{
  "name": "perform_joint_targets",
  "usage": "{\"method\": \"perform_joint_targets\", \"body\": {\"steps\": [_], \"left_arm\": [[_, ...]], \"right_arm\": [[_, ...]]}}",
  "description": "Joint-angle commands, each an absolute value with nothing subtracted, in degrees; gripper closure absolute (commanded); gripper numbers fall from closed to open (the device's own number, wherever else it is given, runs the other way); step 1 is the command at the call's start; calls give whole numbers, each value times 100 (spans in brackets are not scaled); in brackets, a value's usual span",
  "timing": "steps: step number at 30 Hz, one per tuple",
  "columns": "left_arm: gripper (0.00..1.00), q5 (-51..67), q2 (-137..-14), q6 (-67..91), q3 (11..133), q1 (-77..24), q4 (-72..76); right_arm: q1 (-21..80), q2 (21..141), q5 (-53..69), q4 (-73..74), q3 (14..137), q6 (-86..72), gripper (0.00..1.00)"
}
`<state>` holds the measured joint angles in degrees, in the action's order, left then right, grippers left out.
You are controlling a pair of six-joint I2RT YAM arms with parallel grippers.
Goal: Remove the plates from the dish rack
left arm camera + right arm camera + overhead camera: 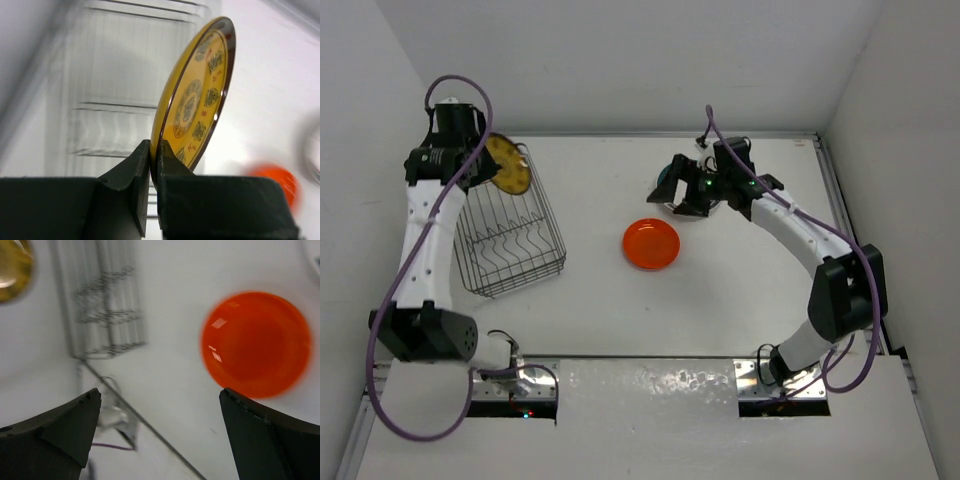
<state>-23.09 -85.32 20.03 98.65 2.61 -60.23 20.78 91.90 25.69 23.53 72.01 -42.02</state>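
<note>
My left gripper [483,168] is shut on the lower rim of a yellow patterned plate [508,165] with an orange-brown rim, held on edge over the far end of the grey wire dish rack [512,238]. In the left wrist view both fingers clamp this plate [200,95] at its rim, gripper [154,150]. A plain orange plate [651,244] lies flat on the table mid-scene. My right gripper [684,196] hovers open and holds nothing behind it, above a teal-rimmed plate [663,184] that is mostly hidden. In the right wrist view the gripper [157,392] looks down beside the orange plate [256,344].
The rack [102,305] sits at the table's left side, angled, with no plate showing among its wires. White walls enclose the table on the left, back and right. The arm bases and metal mounting plates [650,385] line the near edge.
</note>
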Motion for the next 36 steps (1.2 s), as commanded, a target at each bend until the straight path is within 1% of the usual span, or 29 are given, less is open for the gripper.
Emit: {"method": "perform_joint_targets", "body": {"steps": [1,2,3,5,6,7,11,12,13,16,19,21,22,23,24,25,26,27,28,29,30,31,32,34,35,36], "left_arm": [[100,1049,-7815,2194,8976,229,-4397],[100,1585,-7805,2371,8739,211,-4116],[100,2609,-7813,2538,8223,185,-3513],[100,3372,-7840,3179,7737,62,-2877],[100,3888,-7840,3390,7299,35,-2230],[100,4068,-7857,3715,7130,-139,-1989],[100,4298,-8120,3841,7013,-596,-1784],[100,4428,-8173,3867,6988,-632,-1732],[100,4499,-8209,3963,6961,-668,-1662],[100,4649,-8279,4175,6777,-694,-1337],[100,4535,-8341,4061,6776,-694,-1458],[100,4561,-8429,4017,6741,-694,-1485],[100,4562,-8455,4017,6715,-694,-1485],[100,4570,-8481,4025,6645,-703,-1407],[100,4605,-8499,4025,6627,-703,-1389],[100,4579,-8534,4008,6610,-703,-1397],[100,4562,-8543,3982,6618,-712,-1415],[88,4448,-8569,3868,6670,-712,-1537],[77,4325,-8587,3771,6671,-703,-1651],[63,3776,-8596,3631,6854,-712,-2183],[27,3257,-8604,3308,7012,-712,-2641],[11,2721,-8587,3166,7379,-729,-3037],[0,1593,-8570,3068,7548,-729,-3737],[0,550,-8430,2945,7934,-729,-4330],[0,-212,-8359,2875,8024,-729,-4707],[0,-481,-8150,2831,8068,-729,-4807]], "right_arm": [[2118,9193,3841,-672,7136,-5999,1],[2136,9237,3771,-720,7250,-6064,1],[2153,9298,3692,-695,7538,-6064,1],[2197,9534,3403,-319,7865,-5863,1],[2206,9623,3349,-221,8127,-5784,1],[2241,9702,3305,-150,8217,-5731,1],[2338,10045,2980,535,8604,-5257,3],[2355,10124,2945,623,8604,-5204,6],[2382,10160,2901,685,8604,-5090,12],[2399,10195,2559,1124,8552,-4703,21],[2408,10038,2145,1467,8385,-4342,21],[2400,9985,2118,1529,8297,-4228,24],[2408,9967,2136,1538,8297,-4201,28],[2400,9967,2188,1529,8262,-4184,49],[2399,9958,2267,1460,8218,-4245,61],[2399,9915,2433,1381,8157,-4297,78],[2408,9879,2513,1128,8078,-4376,92],[2408,9792,2670,847,7868,-4542,100],[2408,9791,2741,844,7779,-4605,100],[2391,9730,2751,757,7691,-4658,100],[2373,9703,2707,817,7673,-4632,100],[2356,9668,2342,1209,7682,-4562,100],[2338,9659,2068,1474,7708,-4475,100],[2180,9677,1384,2149,7656,-4561,100],[2067,9651,1336,2145,7420,-4640,100],[2022,9633,1327,2066,7279,-4658,100]]}}
